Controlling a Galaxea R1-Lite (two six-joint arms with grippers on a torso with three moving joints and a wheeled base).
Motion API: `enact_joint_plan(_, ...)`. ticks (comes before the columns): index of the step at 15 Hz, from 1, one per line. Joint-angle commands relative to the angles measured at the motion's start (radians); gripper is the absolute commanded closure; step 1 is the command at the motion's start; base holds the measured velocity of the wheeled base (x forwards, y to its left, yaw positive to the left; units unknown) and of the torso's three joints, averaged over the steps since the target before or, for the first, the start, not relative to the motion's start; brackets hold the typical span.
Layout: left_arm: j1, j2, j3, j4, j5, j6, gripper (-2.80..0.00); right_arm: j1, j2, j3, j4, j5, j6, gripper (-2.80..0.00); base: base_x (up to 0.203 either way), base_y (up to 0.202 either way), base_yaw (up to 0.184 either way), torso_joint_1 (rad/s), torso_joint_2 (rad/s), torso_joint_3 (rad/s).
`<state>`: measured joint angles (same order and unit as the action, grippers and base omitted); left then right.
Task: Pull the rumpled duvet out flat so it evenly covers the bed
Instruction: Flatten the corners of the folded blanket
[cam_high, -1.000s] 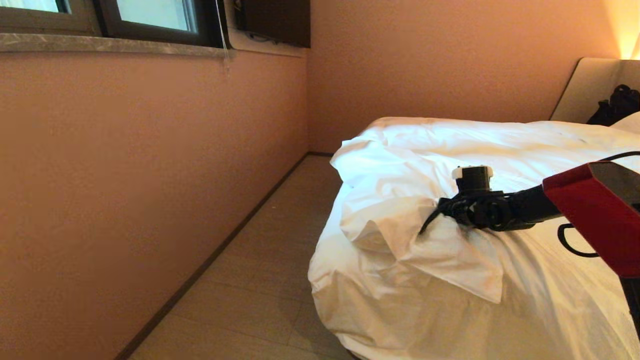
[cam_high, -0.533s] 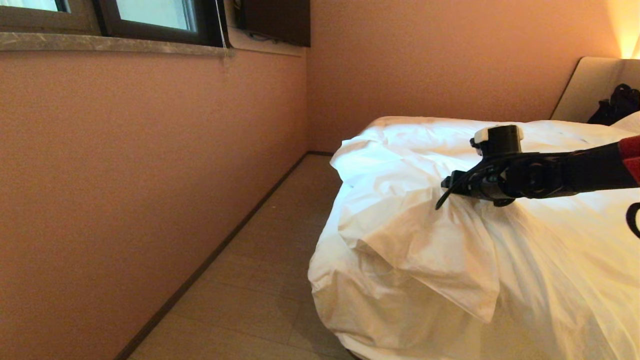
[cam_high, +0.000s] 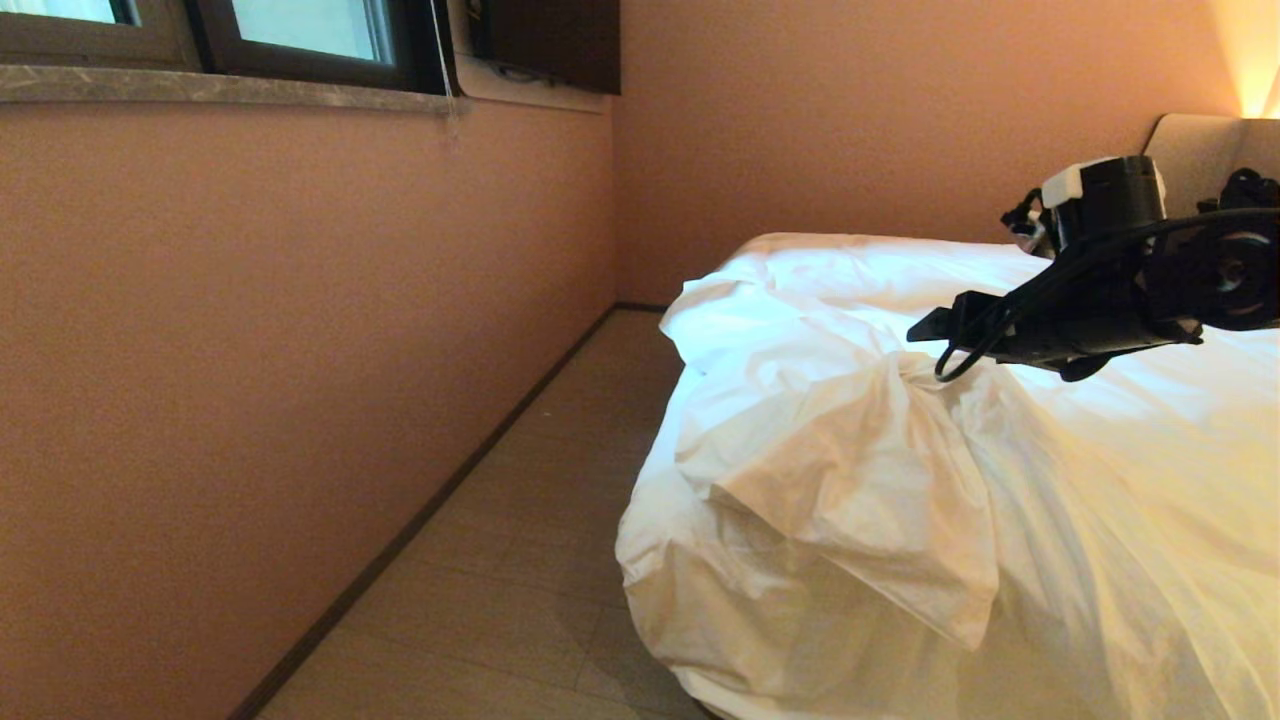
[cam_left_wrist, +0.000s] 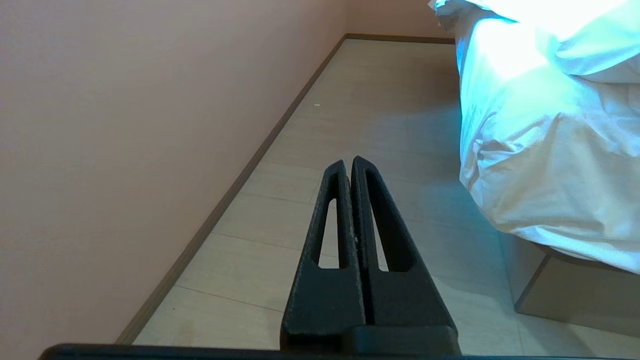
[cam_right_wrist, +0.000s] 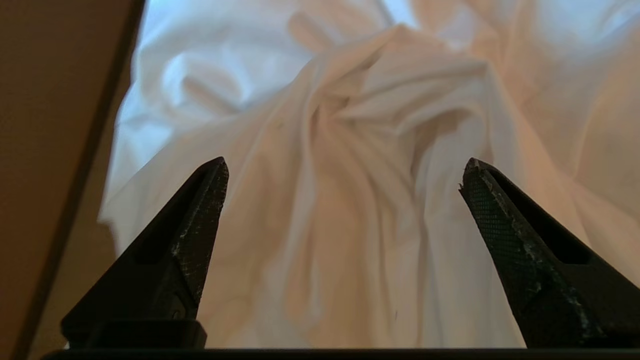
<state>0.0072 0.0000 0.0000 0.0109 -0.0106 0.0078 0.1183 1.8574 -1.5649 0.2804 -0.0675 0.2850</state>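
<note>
Across the near corner of the bed the duvet lies bunched, a puffy fold heaped at the corner with a pointed flap drooping down the side toward the floor, while farther back it spreads flatter toward the beige headboard. It looks soft, thick and light for its bulk, the cotton cover creased and probably a little slippery over the filling, so a pinch on the cover alone may slide or only lift the top layer. A better hold, I judge, is a full pinch at the hem or the corner flap, where cover and filling gather together. The ridge of twisted cloth below the right hand is another candidate, though pulling there may only tighten the bunch.

That right hand hovers above the heap with its fingers spread wide apart and nothing between them; cloth fills the wrist view under the tips. The left hand hangs low beside the bed with its fingers pressed together, empty, pointing along the floor between the wall and the mattress side.

No containers show anywhere; a dark object sits by the headboard, too unclear to name
</note>
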Motion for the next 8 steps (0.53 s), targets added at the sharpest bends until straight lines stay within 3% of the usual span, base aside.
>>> enact_joint_plan(1, 0.0, 0.0, 0.0, 0.0, 0.0, 0.0, 0.0, 0.0, -0.095, 0.002, 0.096, 0.082, 0.011, -2.8, 0.0, 0.0, 0.0, 0.0, 0.0, 0.0)
enact_joint_plan(4, 0.0, 0.0, 0.0, 0.0, 0.0, 0.0, 0.0, 0.002, -0.218, 0.011, 0.117, 0.193, 0.044, -2.8, 0.0, 0.0, 0.0, 0.0, 0.0, 0.0)
enact_joint_plan(8, 0.0, 0.0, 0.0, 0.0, 0.0, 0.0, 0.0, 0.053, -0.354, 0.052, 0.138, 0.229, 0.051, -2.8, 0.0, 0.0, 0.0, 0.0, 0.0, 0.0)
